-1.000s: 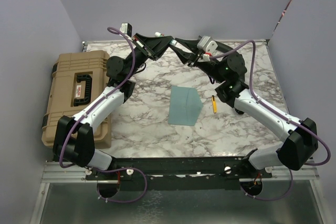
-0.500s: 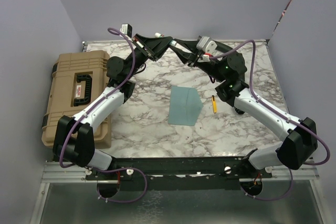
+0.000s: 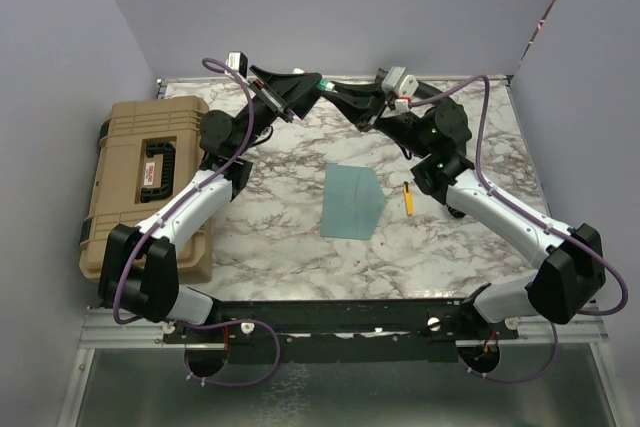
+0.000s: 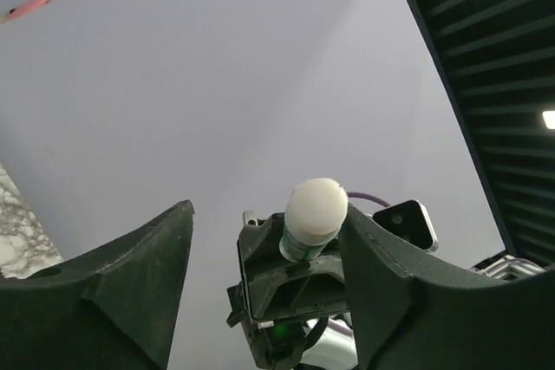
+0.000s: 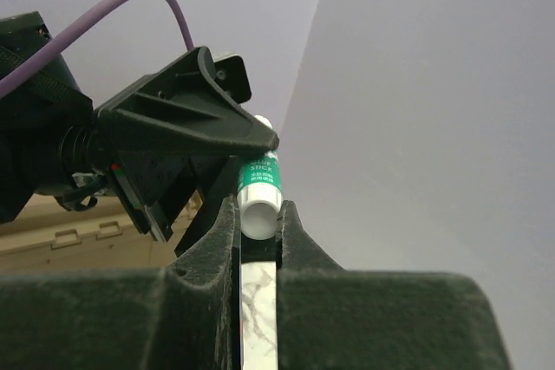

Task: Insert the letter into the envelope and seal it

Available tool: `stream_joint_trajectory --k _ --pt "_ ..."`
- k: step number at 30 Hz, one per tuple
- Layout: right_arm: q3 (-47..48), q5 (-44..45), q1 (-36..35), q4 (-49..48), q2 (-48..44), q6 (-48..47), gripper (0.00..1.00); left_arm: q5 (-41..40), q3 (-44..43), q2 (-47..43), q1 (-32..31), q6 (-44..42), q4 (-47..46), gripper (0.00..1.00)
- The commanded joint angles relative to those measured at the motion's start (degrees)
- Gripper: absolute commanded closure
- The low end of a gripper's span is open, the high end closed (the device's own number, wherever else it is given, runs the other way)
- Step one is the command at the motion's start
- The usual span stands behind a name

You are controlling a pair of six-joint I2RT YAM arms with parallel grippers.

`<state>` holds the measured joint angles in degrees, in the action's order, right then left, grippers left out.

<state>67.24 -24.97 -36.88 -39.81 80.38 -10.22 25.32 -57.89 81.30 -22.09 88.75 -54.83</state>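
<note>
The teal envelope [image 3: 352, 201] lies flat on the marble table [image 3: 280, 237], below and apart from both grippers. The letter does not show in any view. High over the table's back, my right gripper [image 5: 258, 210] is shut on a green-and-white glue stick [image 5: 259, 188]. In the top view that gripper [image 3: 333, 88] meets my left gripper [image 3: 315, 85] tip to tip. My left gripper [image 4: 267, 214] is open. The stick's white rounded tip [image 4: 316, 206] sits between its fingers, close against the right-hand one [image 4: 390, 275].
A tan hard case [image 3: 145, 182] stands along the table's left edge under my left arm. A small yellow-orange stick [image 3: 407, 197] lies just right of the envelope. Lilac walls close the back and both sides.
My left gripper's jaws have spread apart around the glue stick's tip. My right gripper has closed tighter on the stick. Both arms shifted slightly at the back; the envelope has not moved.
</note>
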Motion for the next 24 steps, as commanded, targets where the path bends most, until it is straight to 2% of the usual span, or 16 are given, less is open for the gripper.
stream_joint_trajectory --k 1,6,10,12,17,24 --pt "-2.79 -2.42 1.10 -2.04 -1.30 4.98 0.99 2.65 0.82 -1.78 2.03 -1.60 0.78 0.30" --pt "-5.29 -1.92 1.54 -2.23 -2.25 7.49 0.99 4.08 0.61 -1.84 4.00 -1.21 0.69 0.19" --pt "-6.04 -2.81 2.71 -2.30 -2.22 11.99 0.99 6.48 0.67 -2.02 6.08 -0.96 0.75 0.19" --pt "-6.19 -3.38 3.16 -2.55 -1.82 13.92 0.99 8.29 0.61 -1.91 6.62 -1.07 1.49 0.24" --pt "-6.92 -5.54 4.85 -3.96 -1.04 16.69 0.99 11.89 0.57 -1.61 8.01 -1.57 4.65 0.44" --pt "-6.24 -8.61 6.35 -4.70 0.48 19.12 0.99 15.03 -1.32 -0.26 8.17 -2.54 6.04 0.50"
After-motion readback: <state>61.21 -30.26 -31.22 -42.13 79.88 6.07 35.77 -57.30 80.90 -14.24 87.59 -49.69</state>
